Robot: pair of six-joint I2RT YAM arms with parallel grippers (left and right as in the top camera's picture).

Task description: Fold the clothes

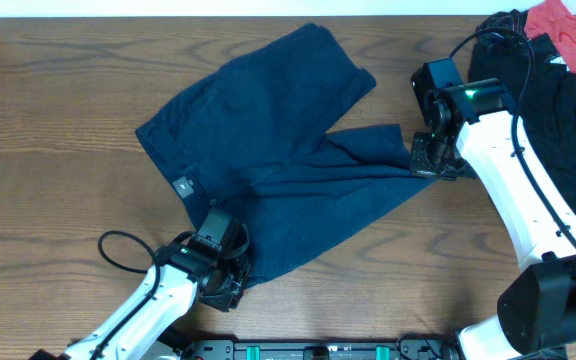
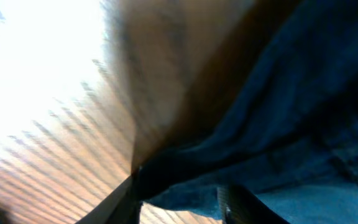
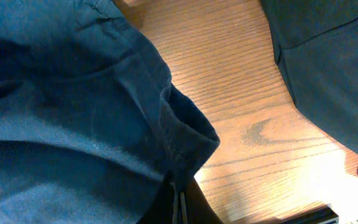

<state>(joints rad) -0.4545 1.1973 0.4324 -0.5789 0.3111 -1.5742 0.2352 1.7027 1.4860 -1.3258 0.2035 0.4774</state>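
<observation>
Overhead, the dark navy-blue cotton shorts lie spread on the brown wood-grain table. The waist sits at the left and the two legs open in a V toward the right, so the long axis runs left to right, tilting up toward the far hem. The left claw sits at the near waist corner and the right claw at the hem of the nearer leg. A heap of black garments and a red cloth lie well apart at the right. Left wrist view is heavily blurred: blue fabric lies between the dark fingers, but I cannot tell whether they pinch it. Right wrist view is sharp: the claw is closed on the stitched hem corner, which bunches just above the fingertips. I judge the step in hand to be carrying the nearer leg over onto the farther one. That calls for lifting both held edges together, keeping the cloth taut between them, and lining up hem on hem.
</observation>
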